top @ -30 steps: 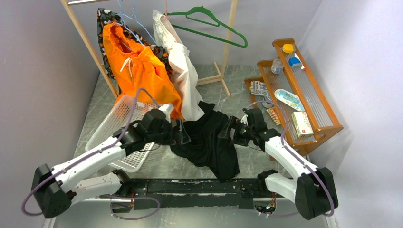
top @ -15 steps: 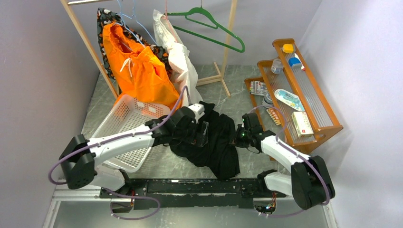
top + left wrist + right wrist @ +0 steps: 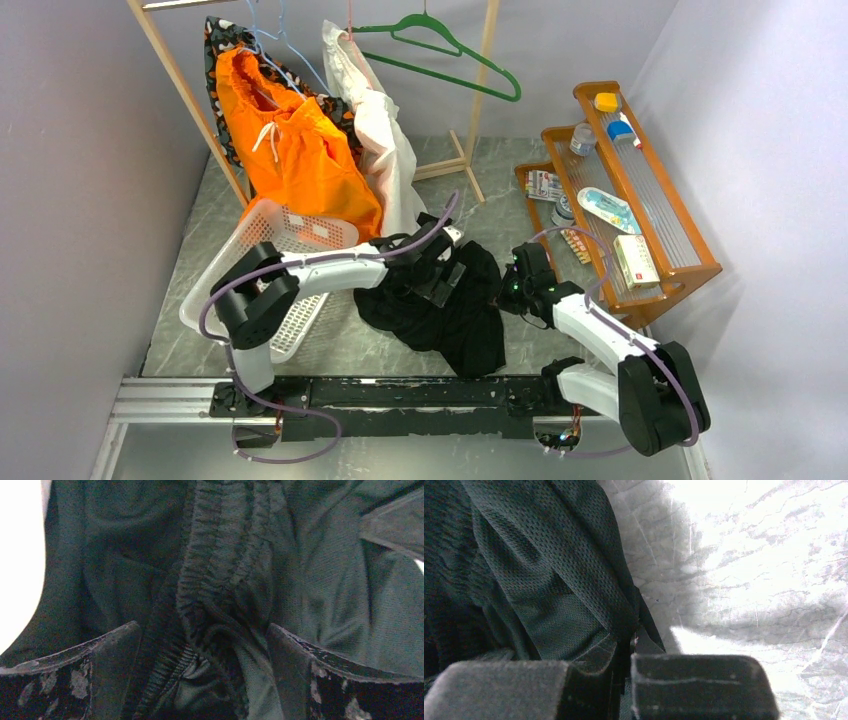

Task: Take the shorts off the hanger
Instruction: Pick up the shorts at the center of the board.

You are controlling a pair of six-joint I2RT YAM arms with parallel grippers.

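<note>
The orange shorts [image 3: 295, 150] hang from a pale blue wire hanger [image 3: 290, 45] on the rack at the upper left, white drawstring showing; neither gripper is near them. A black garment [image 3: 450, 315] lies crumpled on the table between the arms. My left gripper [image 3: 445, 275] hovers open right over it; in the left wrist view the gathered black waistband [image 3: 225, 555] runs between the spread fingers of that gripper [image 3: 202, 630]. My right gripper [image 3: 503, 285] is at the garment's right edge. In the right wrist view this gripper [image 3: 624, 655] is shut on a fold of the black mesh fabric [image 3: 549, 580].
A white plastic basket [image 3: 235, 270] sits left of the black garment, under the left arm. A white garment [image 3: 380, 140] and an empty green hanger [image 3: 450, 55] hang on the wooden rack [image 3: 190, 100]. A wooden shelf [image 3: 640, 200] with small items stands at the right.
The left arm has reached right, from beside the basket to over the black garment, staying open. The right gripper has closed on the garment's edge.
</note>
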